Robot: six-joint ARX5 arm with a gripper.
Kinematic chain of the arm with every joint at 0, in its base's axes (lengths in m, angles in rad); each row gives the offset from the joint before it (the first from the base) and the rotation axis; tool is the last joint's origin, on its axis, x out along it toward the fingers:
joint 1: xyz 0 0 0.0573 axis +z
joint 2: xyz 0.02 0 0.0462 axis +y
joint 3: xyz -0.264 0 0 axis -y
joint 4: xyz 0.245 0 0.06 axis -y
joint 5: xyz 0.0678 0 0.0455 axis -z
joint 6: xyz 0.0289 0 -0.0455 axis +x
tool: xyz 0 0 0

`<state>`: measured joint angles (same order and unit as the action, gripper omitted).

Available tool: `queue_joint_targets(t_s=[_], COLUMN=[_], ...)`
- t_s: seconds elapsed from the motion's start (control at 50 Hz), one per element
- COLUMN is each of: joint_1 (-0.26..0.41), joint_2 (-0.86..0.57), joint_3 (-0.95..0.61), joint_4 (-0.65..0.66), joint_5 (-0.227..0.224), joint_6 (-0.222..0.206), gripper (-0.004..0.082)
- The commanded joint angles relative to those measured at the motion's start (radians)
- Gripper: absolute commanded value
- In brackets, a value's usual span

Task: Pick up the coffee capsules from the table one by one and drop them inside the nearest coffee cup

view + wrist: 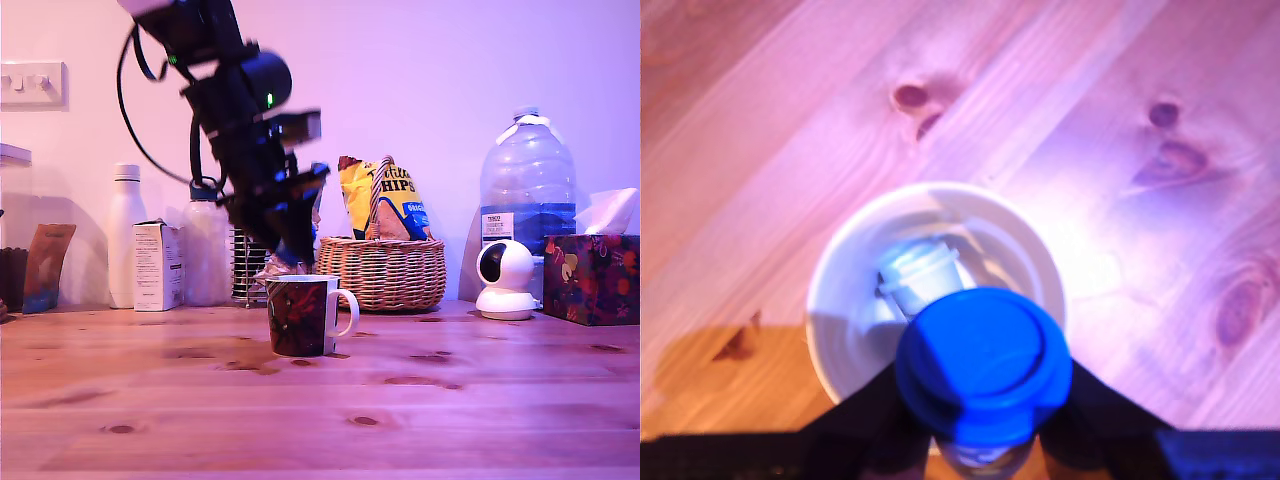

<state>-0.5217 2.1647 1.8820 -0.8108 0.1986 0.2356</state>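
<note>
Gripper (985, 440) hangs right above the coffee cup (301, 315), its dark fingers (872, 420) clamped on either side of a blue coffee capsule (983, 366), flat face toward the wrist camera. Down inside the white interior (840, 310) lies another capsule (918, 276), tipped on its side. The cup stands on the wooden table (450, 410), near centre, handle toward the exterior view's right. Farther back: a wicker basket (383, 271) with a crisp packet (388, 203), a big water bottle (527, 195) and a small white camera (505, 279) at the right.
</note>
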Motion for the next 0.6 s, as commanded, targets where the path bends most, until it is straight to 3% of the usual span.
queue_joint_targets(t_s=[0.0, 0.46, 0.52, 0.58], joint_1=[0.003, 0.003, 0.003, 0.006], joint_2=[0.022, 0.022, 0.022, 0.021], joint_3=[0.007, 0.007, 0.007, 0.007], joint_4=[0.002, 0.027, 0.037, 0.053], joint_5=[-0.002, -0.025, -0.026, -0.029], joint_6=[0.004, 0.0, 0.0, 0.001], gripper=[0.018, 0.0192, 0.0294, 0.0478])
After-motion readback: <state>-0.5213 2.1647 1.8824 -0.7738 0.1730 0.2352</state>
